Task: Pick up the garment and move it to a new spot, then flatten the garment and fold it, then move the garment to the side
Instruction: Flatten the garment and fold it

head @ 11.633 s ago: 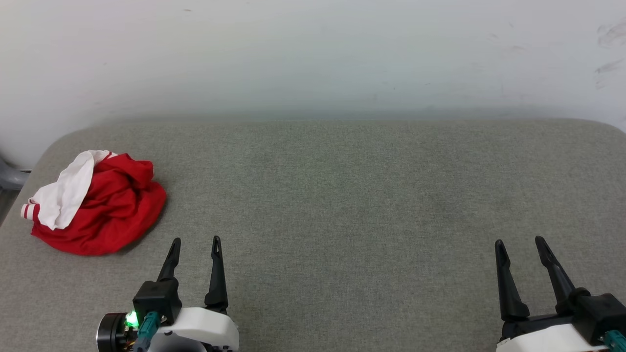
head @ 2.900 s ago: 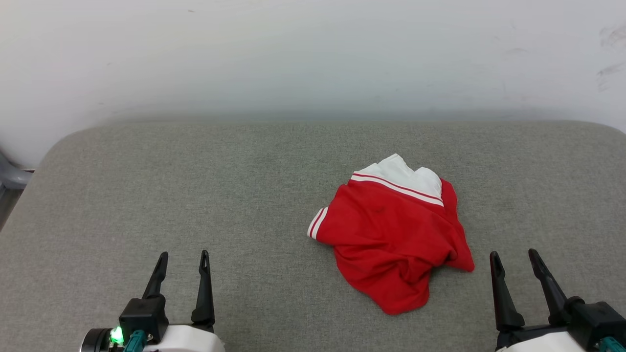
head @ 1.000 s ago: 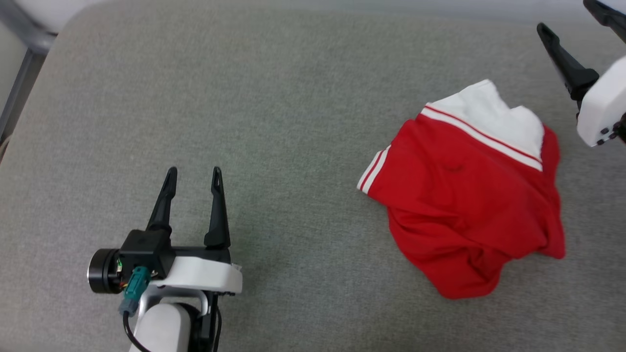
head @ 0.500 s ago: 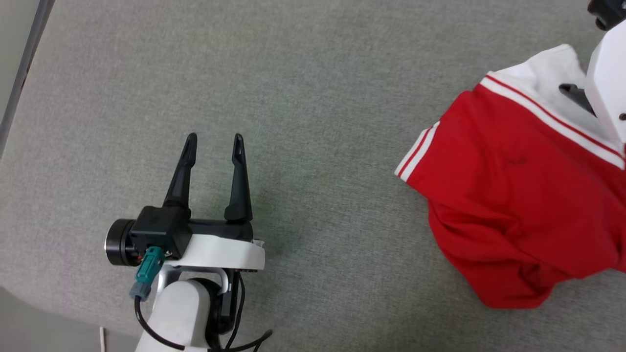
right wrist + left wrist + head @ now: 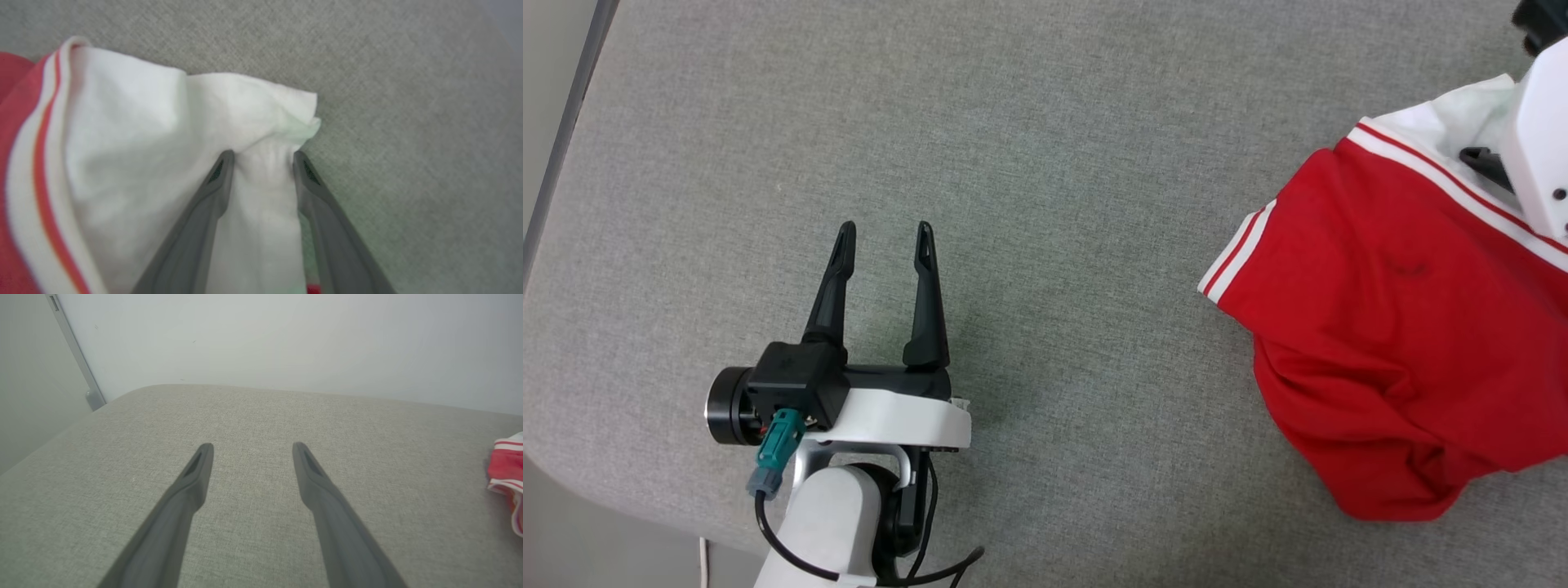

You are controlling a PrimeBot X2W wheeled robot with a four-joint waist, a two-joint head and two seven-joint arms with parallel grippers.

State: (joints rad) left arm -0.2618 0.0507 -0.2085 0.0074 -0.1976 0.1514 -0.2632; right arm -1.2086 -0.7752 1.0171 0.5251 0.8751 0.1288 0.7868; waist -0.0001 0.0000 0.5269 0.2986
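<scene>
The garment [image 5: 1380, 327] is a red T-shirt with white sleeves and striped trim, lying crumpled at the right of the grey table. Its striped cuff [image 5: 504, 473] shows at the right edge of the left wrist view. My right gripper [image 5: 263, 157] is down on the white sleeve [image 5: 135, 134], jaws still well apart, with a raised fold of the white cloth filling the gap between its fingers. The right wrist housing [image 5: 1539, 155] covers part of the sleeve. My left gripper [image 5: 884, 233] hovers open and holding nothing over bare table, well left of the garment, as the left wrist view [image 5: 251, 447] also shows.
The grey fabric-covered table [image 5: 1054, 163] has a rounded edge [image 5: 605, 482] near the left arm at the lower left. A grey metal post [image 5: 73, 351] stands by the pale wall beyond the table's far left corner.
My right gripper had already come down onto the white sleeve, and within the last second its fingers have drawn in a little around a fold. The head camera shifted. The left gripper stays open.
</scene>
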